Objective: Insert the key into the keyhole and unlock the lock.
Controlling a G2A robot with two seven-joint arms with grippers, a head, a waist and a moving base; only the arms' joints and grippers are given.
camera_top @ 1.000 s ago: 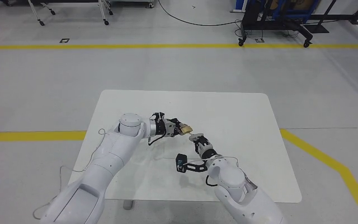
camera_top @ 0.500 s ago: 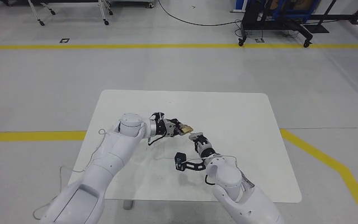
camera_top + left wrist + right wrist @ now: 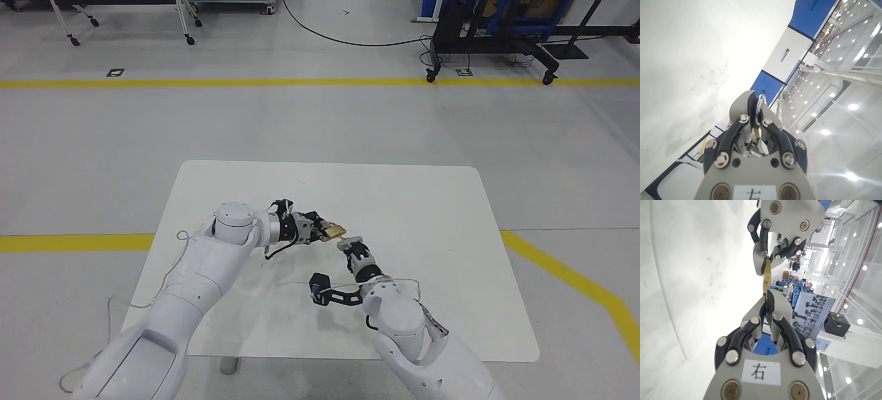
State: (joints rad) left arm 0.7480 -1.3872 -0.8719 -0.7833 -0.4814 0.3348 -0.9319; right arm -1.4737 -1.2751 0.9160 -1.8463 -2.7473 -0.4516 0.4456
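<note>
Holding the lock above the tabletop, my left fingers are pinching tight on its upper end, with the silver shackle showing between them. Just to the right of it, the key is meeting the lock's bottom face end-on. Its blade appears to be entering the keyhole, though I cannot tell how deep it is sitting. My right fingers are clamping shut on the key's head, in line with the lock. I am judging the lining-up and at least the start of insertion as done. Seating the key fully, turning it and freeing the shackle are what I am counting as left. The keyhole is the only receptacle here, and it is taking nothing but the key's tip.
</note>
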